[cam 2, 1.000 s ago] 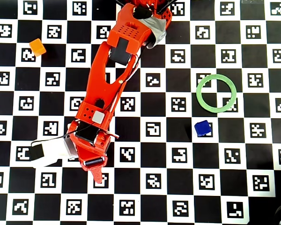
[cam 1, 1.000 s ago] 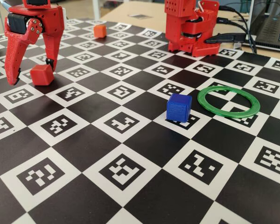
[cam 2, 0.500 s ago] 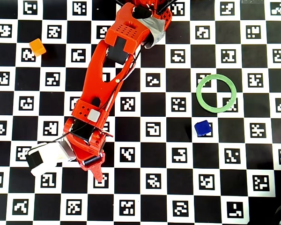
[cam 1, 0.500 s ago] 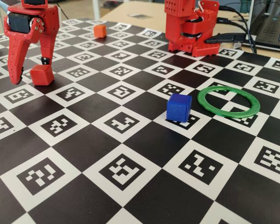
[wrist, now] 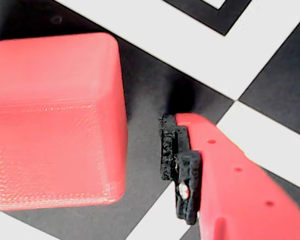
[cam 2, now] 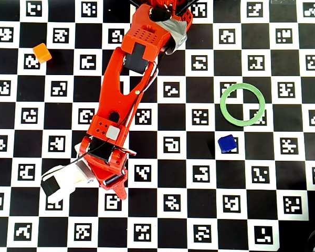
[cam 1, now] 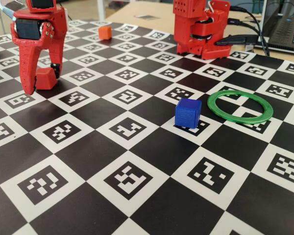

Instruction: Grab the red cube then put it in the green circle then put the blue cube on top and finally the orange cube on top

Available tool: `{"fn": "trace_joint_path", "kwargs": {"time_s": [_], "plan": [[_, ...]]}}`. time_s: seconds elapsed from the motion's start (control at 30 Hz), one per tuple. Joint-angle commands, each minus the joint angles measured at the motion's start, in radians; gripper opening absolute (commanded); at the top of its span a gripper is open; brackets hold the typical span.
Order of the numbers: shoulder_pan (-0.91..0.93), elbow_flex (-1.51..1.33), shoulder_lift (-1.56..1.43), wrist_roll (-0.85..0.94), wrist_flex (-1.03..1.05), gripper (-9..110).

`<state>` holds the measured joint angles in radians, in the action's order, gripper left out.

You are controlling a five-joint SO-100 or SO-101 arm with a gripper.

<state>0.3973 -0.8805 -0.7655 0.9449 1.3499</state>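
The red cube (cam 1: 45, 77) rests on the checkerboard at the far left, between the two fingers of my gripper (cam 1: 41, 83). The wrist view shows the red cube (wrist: 55, 120) large at left, with a dark gap between it and the black finger pad (wrist: 177, 160). The gripper is open and straddles the cube. Seen from overhead, the gripper (cam 2: 114, 185) hides the red cube. The blue cube (cam 1: 188, 112) (cam 2: 227, 143) stands just beside the green circle (cam 1: 242, 119) (cam 2: 242, 84), outside it. The orange cube (cam 1: 105, 32) (cam 2: 41, 52) sits far back.
The arm's red base (cam 1: 201, 29) stands at the board's far edge, with cables and a laptop (cam 1: 284, 24) behind it on the right. A white and black camera module (cam 2: 63, 178) sticks out beside the gripper.
The jaws have narrowed around the red cube; the left finger moved in toward it. The gripper shifted slightly right in the fixed view. The cubes and the ring stayed put.
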Motion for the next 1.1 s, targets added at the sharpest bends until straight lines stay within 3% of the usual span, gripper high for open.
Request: {"fn": "trace_joint_path", "kwargs": {"time_s": [0.0,0.63,0.9,1.07], "plan": [[-0.008,0.012,-0.115,0.012,-0.015,47],[0.003,0.003,-0.114,0.021,-0.052,44],[0.002,-0.002,-0.120,0.015,-0.046,18],[-0.003,-0.011,-0.129,0.015,-0.044,9]]}}
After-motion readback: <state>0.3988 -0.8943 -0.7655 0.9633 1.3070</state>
